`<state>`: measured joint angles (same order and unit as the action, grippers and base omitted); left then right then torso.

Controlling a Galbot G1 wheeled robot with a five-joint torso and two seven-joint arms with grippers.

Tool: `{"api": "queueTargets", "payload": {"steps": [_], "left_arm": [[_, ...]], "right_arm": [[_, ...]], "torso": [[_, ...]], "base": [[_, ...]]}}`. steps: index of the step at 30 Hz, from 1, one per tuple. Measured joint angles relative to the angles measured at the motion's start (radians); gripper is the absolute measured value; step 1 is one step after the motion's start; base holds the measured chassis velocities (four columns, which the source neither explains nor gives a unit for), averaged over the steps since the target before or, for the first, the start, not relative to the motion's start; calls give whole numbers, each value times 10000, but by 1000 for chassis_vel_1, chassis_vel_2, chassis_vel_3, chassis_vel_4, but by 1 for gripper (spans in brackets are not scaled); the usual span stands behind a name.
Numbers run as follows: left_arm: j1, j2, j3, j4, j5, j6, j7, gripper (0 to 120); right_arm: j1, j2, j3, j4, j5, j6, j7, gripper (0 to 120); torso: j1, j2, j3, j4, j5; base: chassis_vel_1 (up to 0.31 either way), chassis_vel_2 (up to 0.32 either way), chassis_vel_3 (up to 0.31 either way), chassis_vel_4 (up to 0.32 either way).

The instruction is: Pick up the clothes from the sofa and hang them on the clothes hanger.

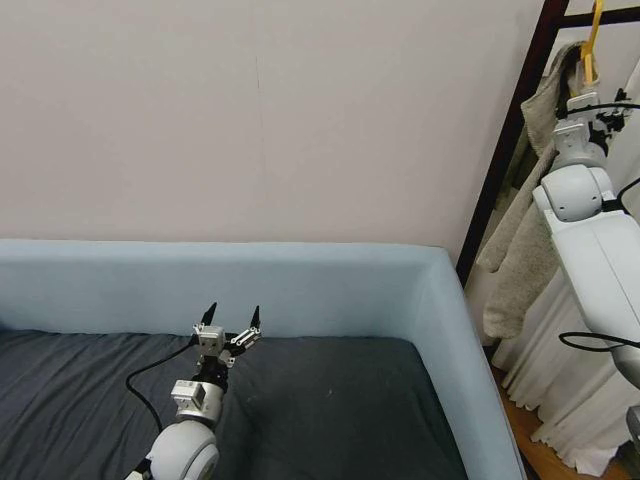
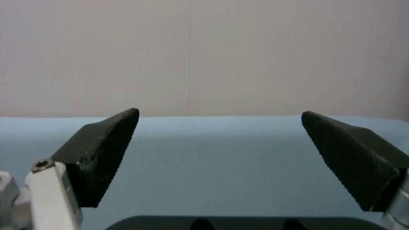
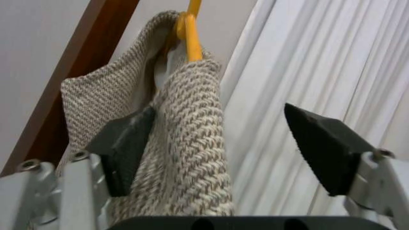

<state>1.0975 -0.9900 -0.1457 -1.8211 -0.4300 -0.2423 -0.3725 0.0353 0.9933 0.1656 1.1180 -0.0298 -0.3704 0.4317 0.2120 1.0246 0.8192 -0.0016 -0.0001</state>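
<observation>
White arms point(image 1: 598, 262), black ridged jaws

Plain pale wall point(image 1: 250, 120) is seen beyond the left gripper point(image 1: 232, 315). A light blue sofa point(image 1: 300, 285) is set against it, dark grey seat point(image 1: 340, 400) under the gripper. Far to its right, a dark wooden post point(image 1: 505, 150), white curtain point(image 1: 570, 380) and brown floor point(image 1: 528, 452) are seen.

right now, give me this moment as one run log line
left pincer: open, over sofa | right pincer: open, at knit garment on yellow hanger
</observation>
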Motion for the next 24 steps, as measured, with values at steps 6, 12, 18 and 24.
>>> {"api": "queueTargets", "payload": {"steps": [6, 12, 18, 24], "left_arm": [[-35, -31, 32, 71, -1, -1, -5, 100], [-130, -82, 90, 154, 0, 0, -5, 100], [-185, -84, 109, 166, -12, -1, -5, 100], [-58, -200, -7, 119, -19, -1, -9, 100]], "right_arm": [[16, 49, -3, 131, -3, 90, -1, 99], [8, 64, -6, 270, -3, 134, -1, 100], [-194, -104, 116, 1019, 518, 579, -46, 100], [-1007, -892, 271, 3634, 4369, 939, -790, 100]], "torso": [[0, -1, 0, 1, -1], [0, 0, 0, 1, -1], [1, -1, 1, 0, 1], [0, 0, -1, -1, -2]], "base": [[0, 0, 0, 0], [0, 0, 0, 0], [0, 0, 0, 0], [0, 0, 0, 0]]}}
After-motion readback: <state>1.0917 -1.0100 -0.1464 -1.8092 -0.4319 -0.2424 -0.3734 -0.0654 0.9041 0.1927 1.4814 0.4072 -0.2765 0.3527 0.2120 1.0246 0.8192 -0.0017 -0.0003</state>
